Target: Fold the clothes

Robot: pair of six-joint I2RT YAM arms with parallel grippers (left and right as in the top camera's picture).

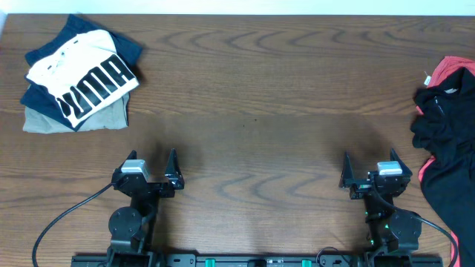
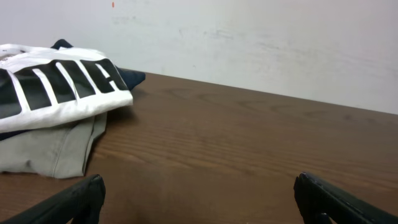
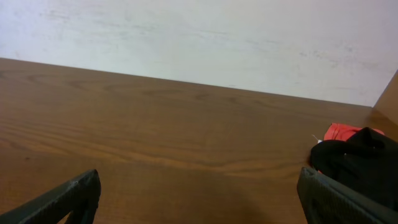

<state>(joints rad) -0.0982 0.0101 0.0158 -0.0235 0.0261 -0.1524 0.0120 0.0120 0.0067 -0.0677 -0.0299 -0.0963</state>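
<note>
The clothes, a crumpled black garment (image 1: 445, 141), lie in a heap at the table's right edge, partly cut off by the frame. In the right wrist view the black garment (image 3: 360, 158) shows at the far right, beyond the right fingertip. My right gripper (image 1: 369, 159) (image 3: 199, 180) stands open near the front edge, left of the heap and apart from it, holding nothing. At the front left my left gripper (image 1: 152, 157) (image 2: 199, 186) is also open, with only bare wood between its fingers.
A red T-shirt (image 1: 454, 70) (image 3: 344, 132) pokes out from behind the black heap. At the back left sits a folded stack: a white PUMA shirt (image 1: 85, 74) (image 2: 56, 87) over navy and grey garments (image 2: 53, 146). A white wall backs the table.
</note>
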